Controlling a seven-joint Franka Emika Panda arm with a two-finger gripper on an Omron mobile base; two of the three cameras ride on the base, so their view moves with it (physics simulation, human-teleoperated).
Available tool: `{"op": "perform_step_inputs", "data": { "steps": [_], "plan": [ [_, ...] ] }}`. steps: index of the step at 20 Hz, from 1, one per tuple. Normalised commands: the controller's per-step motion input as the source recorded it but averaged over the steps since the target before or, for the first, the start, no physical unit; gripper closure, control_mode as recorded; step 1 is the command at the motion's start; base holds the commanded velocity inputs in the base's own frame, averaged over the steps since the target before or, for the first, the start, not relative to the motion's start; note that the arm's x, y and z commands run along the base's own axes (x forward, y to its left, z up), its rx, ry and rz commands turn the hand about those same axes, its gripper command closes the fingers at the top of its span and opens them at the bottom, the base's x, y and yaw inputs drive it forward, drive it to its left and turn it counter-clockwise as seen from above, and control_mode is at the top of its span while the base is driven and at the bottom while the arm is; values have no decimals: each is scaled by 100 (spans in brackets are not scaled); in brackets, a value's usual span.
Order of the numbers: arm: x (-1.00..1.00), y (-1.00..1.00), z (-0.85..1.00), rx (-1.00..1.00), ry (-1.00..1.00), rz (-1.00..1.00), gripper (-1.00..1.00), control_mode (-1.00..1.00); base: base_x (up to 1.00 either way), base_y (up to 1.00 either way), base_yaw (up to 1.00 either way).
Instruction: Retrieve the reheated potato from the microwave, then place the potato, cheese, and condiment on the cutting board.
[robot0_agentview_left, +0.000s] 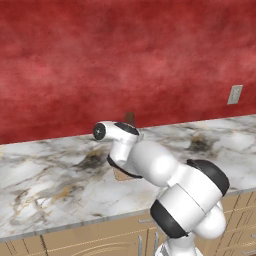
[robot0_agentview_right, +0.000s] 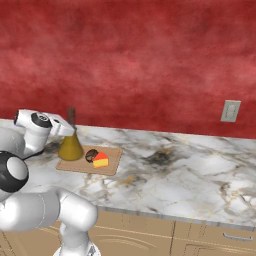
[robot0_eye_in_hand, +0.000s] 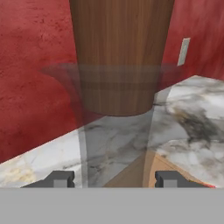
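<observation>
Tool (robot0_eye_in_hand: 113, 178) sits at the narrow neck of the round-bellied clear glass bottle of yellow-olive liquid (robot0_agentview_right: 70, 146), brown cork stopper (robot0_eye_in_hand: 118, 52) dead ahead at 12 o'clock; fingers (robot0_eye_in_hand: 59, 178) flank the neck, contact unclear, so can't tell if gripping. Bottle stands on the flat light-brown wooden cutting board (robot0_agentview_right: 113, 159) on the marble bench (robot0_agentview_right: 190, 175). Small dark brown potato (robot0_agentview_right: 91, 155) touches the orange-yellow cheese wedge (robot0_agentview_right: 101, 160), at 3 o'clock of the bottle

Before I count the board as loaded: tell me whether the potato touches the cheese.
Touching. In the right base view the potato sits pressed against the cheese wedge on the cutting board, with no gap between them.
</observation>
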Motion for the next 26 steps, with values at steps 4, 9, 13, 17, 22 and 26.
{"op": "perform_step_inputs", "data": {
  "steps": [4,9,13,17,22,26],
  "plan": [
    [15,-14,-11,0,-1,4,100,-100,0,0,0],
    [9,-11,-11,0,-9,6,100,-100,0,0,0],
    [8,-1,-13,0,-13,7,100,-100,0,0,0],
    [11,0,-16,0,-9,4,100,-100,0,0,0],
    [17,0,-19,0,-1,3,100,-100,0,0,0],
    [0,7,-25,-1,0,3,100,-100,0,0,0]
  ]
}}
